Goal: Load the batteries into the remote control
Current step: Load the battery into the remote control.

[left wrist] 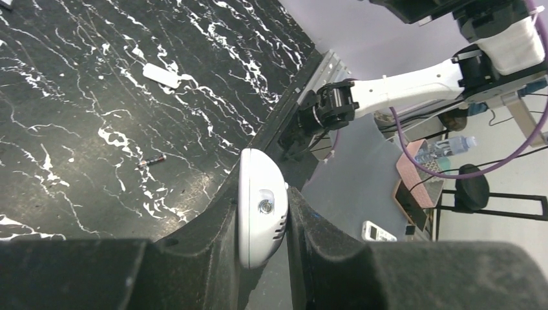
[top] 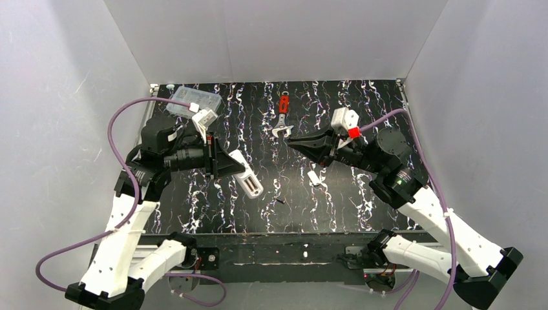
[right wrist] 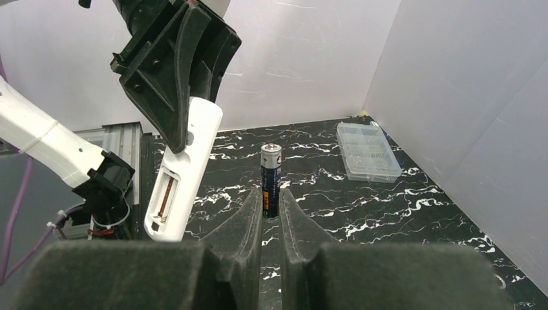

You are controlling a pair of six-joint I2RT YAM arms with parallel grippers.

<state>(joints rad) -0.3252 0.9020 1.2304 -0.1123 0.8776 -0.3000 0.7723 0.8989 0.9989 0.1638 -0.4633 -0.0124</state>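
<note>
My left gripper (top: 227, 161) is shut on the white remote control (top: 247, 175) and holds it slanted above the table's middle left. The remote's rounded end shows between the pads (left wrist: 220, 226) in the left wrist view. Its open battery recess (right wrist: 167, 197) faces the right wrist camera. My right gripper (right wrist: 271, 201) is shut on one dark battery (right wrist: 271, 179), which stands upright between the fingertips, clear of the remote. In the top view this gripper (top: 292, 141) points left toward the remote. A second battery (top: 281, 201) lies loose on the black marbled table and also shows as the battery (left wrist: 150, 160) in the left wrist view.
A small white flat plastic piece (top: 315, 177) lies on the table below my right gripper. A red-handled wrench (top: 283, 115) lies at the back centre. A clear compartment box (top: 194, 100) sits in the back left corner. White walls enclose three sides.
</note>
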